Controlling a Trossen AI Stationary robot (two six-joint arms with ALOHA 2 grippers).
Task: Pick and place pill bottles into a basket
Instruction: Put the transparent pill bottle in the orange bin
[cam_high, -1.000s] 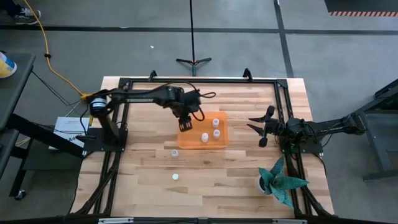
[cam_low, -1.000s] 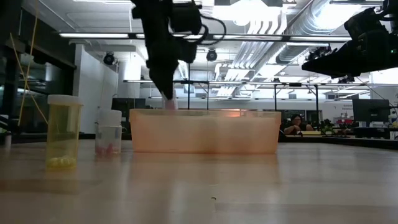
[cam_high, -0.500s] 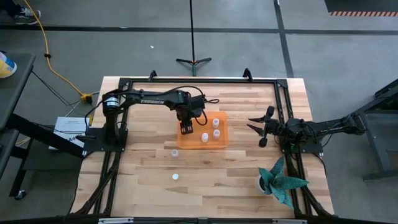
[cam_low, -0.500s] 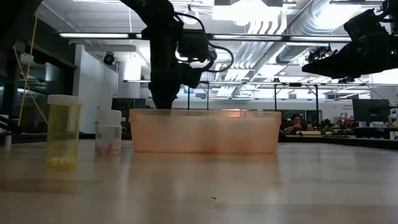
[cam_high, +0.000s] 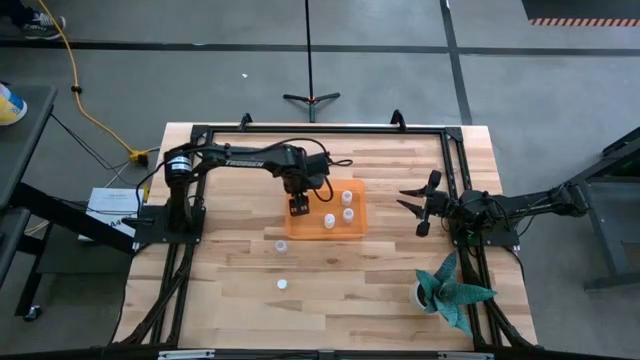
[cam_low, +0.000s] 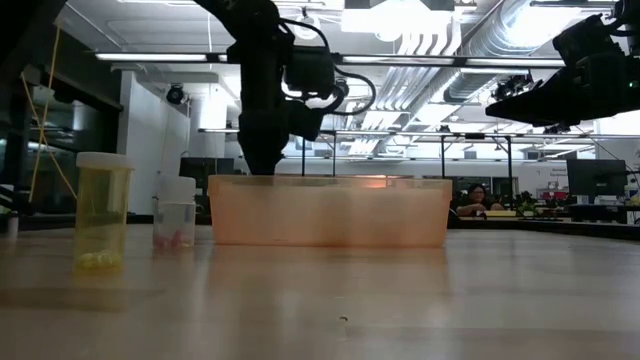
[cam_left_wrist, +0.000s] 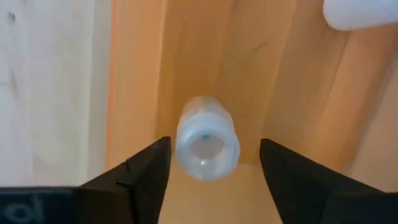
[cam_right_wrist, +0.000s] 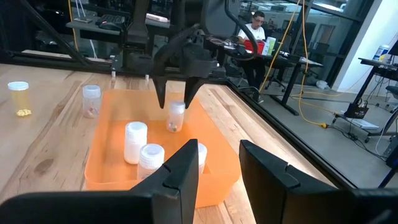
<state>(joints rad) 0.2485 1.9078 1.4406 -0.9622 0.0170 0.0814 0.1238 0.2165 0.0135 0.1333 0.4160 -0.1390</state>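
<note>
Centre of the high view: left gripper (cam_high: 298, 208) over the basket (cam_high: 352, 231), at its left end, fingers spread, gripping nothing. Directly beneath it, between the two fingers yet touching neither, one pill bottle (cam_left_wrist: 206, 146) stands upright on the basket floor, long axis vertical. Three further bottles (cam_right_wrist: 137, 142) stand in the basket; two bottles (cam_low: 102, 211) wait on the table (cam_high: 370, 290), lower left of the basket, nearer the left arm. Right gripper (cam_high: 417, 206) hovers open, idle, well right of the basket.

Grey floor (cam_high: 100, 60), exposed ceiling ducts (cam_low: 480, 40)
</note>
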